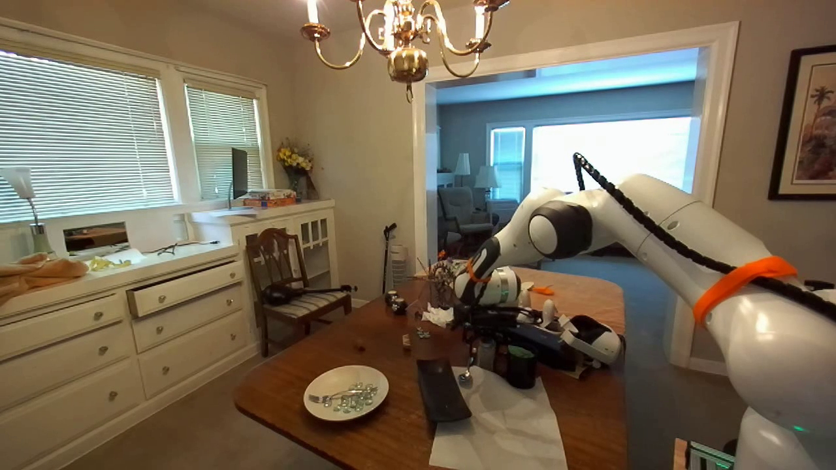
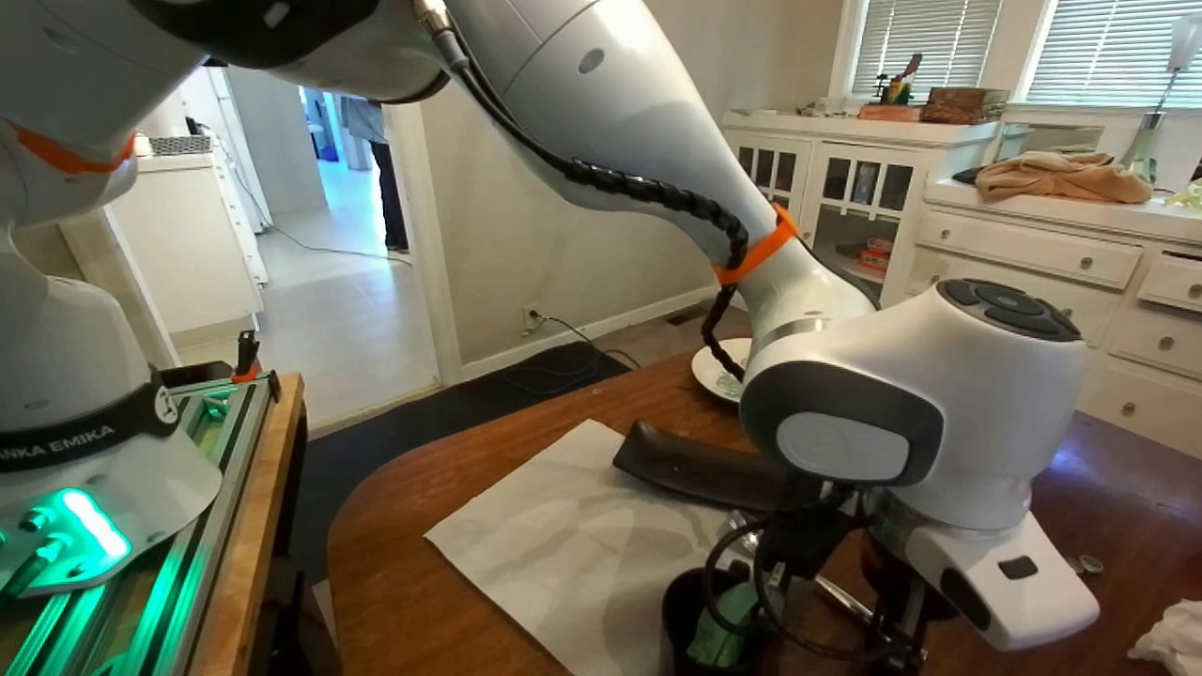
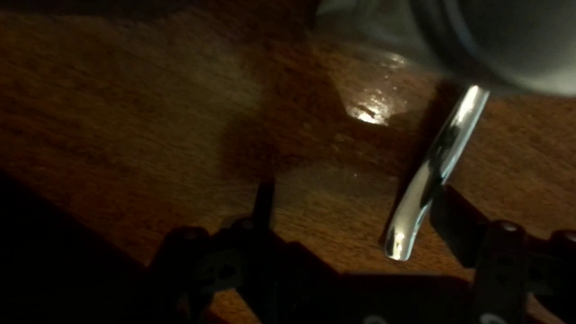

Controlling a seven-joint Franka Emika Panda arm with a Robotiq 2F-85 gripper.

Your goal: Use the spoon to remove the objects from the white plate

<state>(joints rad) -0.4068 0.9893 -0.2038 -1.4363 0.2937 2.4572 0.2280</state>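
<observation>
A brown wooden table (image 1: 392, 434) in a home dining room carries the things. Nearest, in the wrist view, the gripper (image 3: 355, 186) holds nothing, its black fingers (image 3: 456, 229) spread wide at 7 and 4 o'clock. Between them lies the shiny handle of what is most likely the spoon (image 3: 431, 180), its free end pointing to 7 o'clock, its middle just beside the 4 o'clock finger; whether they touch is unclear. A blurred rounded object (image 3: 508, 49) at 2 o'clock hides the rest. The step in hand looks like picking up the spoon: ideally, shift toward 3 o'clock until the handle sits midway, turn slightly clockwise so the fingers meet it squarely, and come in low without pressing on the wood or nudging the rounded object. Farther out, in an exterior view, a black cup (image 1: 521, 377) is at 4 o'clock from the gripper, white paper (image 1: 499, 424) between 5 and 6, and a dark oblong tray (image 1: 444, 391) at 7. Beyond the tray, at 8 o'clock, the white plate (image 1: 330, 378) holds the small, pale-green glassy bits (image 1: 362, 397) to be removed, with a fork-like utensil (image 1: 319, 399) among them; a lifted spoon should pass well above the tray. Farthest, white drawers (image 1: 189, 320) stand at 9 o'clock.
</observation>
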